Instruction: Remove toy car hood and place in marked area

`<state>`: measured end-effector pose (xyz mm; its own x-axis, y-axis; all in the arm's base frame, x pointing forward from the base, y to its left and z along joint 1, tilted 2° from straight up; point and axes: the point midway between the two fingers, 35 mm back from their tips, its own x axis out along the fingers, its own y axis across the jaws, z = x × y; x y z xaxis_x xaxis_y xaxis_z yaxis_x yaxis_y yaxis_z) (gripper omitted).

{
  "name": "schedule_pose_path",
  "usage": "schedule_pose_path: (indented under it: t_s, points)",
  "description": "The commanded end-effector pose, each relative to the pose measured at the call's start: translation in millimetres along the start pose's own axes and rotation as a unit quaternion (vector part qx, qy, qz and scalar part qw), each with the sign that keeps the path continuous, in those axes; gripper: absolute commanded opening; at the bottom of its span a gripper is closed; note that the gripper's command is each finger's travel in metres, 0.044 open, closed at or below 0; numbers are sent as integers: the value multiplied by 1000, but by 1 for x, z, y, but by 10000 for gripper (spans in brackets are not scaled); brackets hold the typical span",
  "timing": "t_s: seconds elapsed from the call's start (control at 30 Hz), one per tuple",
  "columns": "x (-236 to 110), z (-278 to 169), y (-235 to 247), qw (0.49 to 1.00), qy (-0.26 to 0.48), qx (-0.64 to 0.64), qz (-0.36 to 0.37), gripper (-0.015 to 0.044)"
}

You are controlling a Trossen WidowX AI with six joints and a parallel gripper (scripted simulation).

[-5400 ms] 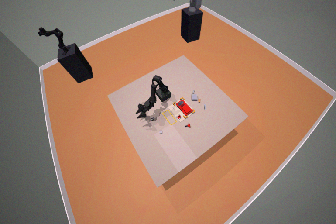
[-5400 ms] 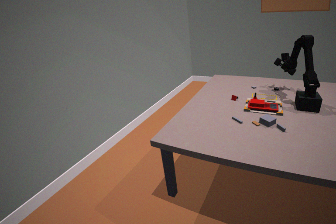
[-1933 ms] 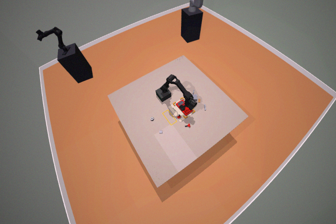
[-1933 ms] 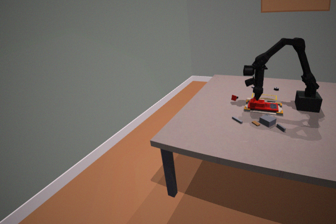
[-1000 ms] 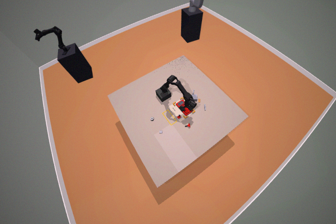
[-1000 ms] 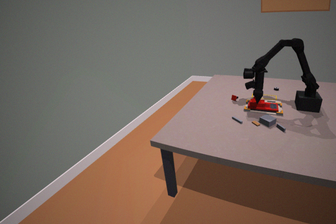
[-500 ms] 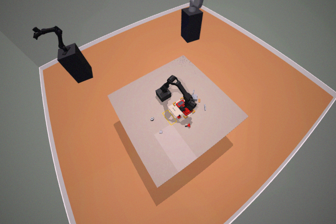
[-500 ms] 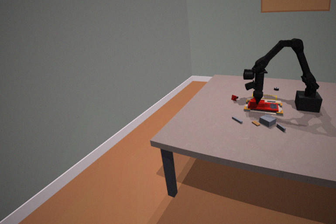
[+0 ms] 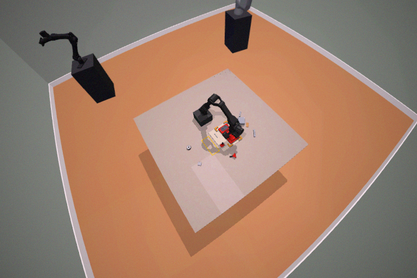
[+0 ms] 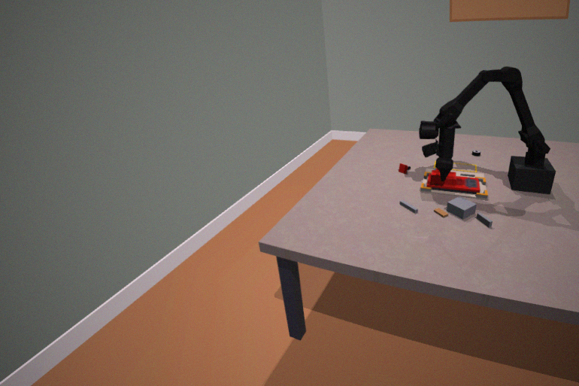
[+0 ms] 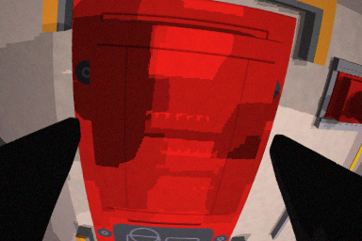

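The red toy car (image 9: pixel 234 139) (image 10: pixel 460 184) (image 11: pixel 160 1) lies on a pale board between corner brackets. Its hood appears to be the raised red panel (image 11: pixel 189 97) (image 10: pixel 435 178), still on the car. My gripper (image 9: pixel 232 134) (image 10: pixel 444 179) (image 11: pixel 178 137) is open and empty, pointing down low over the car. In the wrist view one finger stands on each side of the red body, with a narrow gap at the right finger; whether the left finger touches cannot be told. The marked area, a yellow dashed outline (image 9: pixel 207 147) (image 10: pixel 476 168) (image 11: pixel 356 158), lies beside the board and holds nothing visible.
Orange corner brackets (image 11: pixel 325 31) stand close around the car. A small red part (image 9: pixel 222 144) (image 11: pixel 346 99) sits in a grey socket. A red piece (image 9: pixel 234 155) (image 10: pixel 403 168), a grey block (image 9: pixel 241 121) (image 10: pixel 461 208), a grey bar (image 9: pixel 254 133) (image 10: pixel 407 206) and a wheel (image 9: pixel 188 147) (image 10: pixel 476 153) lie around.
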<state>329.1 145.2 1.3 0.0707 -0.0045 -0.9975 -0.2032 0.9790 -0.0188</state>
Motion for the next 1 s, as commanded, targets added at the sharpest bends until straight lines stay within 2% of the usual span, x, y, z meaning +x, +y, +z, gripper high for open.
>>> schedule_pose_path:
  t_s: [0.0,0.4,0.53,0.83,0.97]
  points:
    - [5,-1,1,1000,4,-2,2,440]
    - [10,-1,1,1000,4,-2,2,440]
    - [6,0,0,1000,0,0,0,335]
    - [6,0,0,1000,0,0,0,275]
    - [5,0,0,1000,0,0,0,170]
